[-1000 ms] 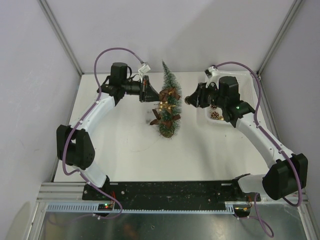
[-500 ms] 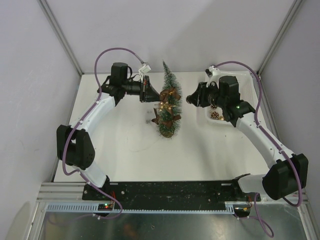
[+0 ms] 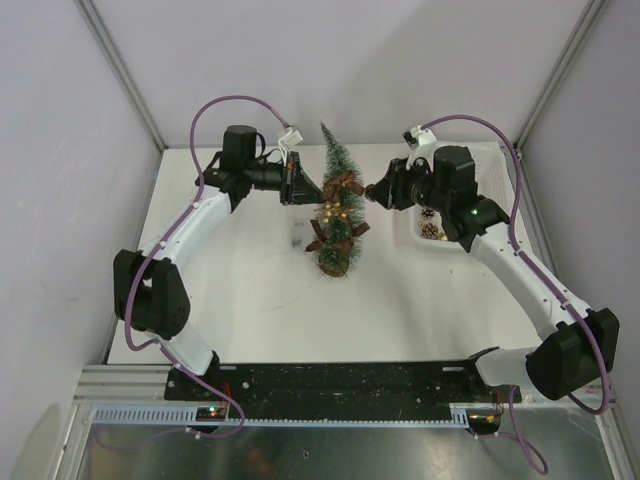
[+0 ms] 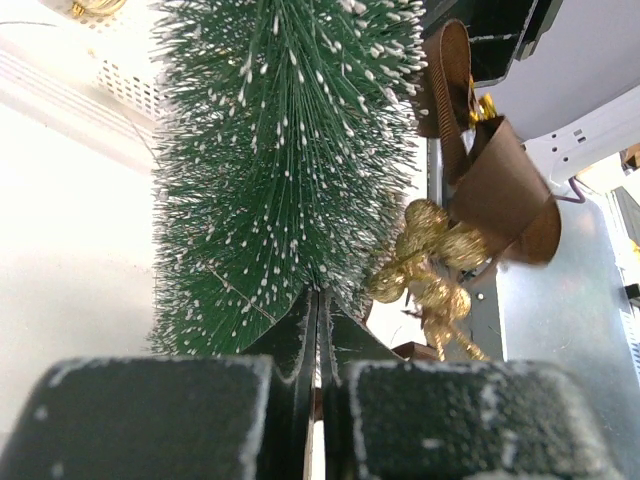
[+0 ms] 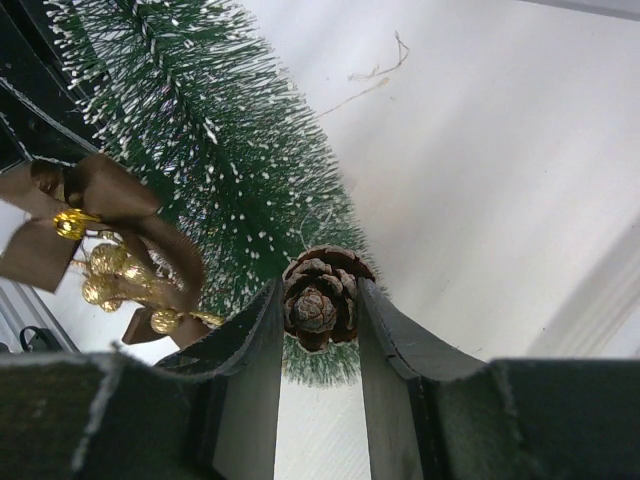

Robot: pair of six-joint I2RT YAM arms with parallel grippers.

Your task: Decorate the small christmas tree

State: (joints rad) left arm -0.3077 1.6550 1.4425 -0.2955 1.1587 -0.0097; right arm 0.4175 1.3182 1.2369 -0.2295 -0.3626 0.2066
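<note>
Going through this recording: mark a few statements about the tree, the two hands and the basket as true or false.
1. The right hand holds a pinecone between its fingers. True.
2. The left hand is wide open. False: it is shut, its tips at the bristles of the small christmas tree.
3. The tree is bare. False: brown bows and gold ornaments hang on it.
4. A white basket sits on the right arm's side of the table. True.
</note>
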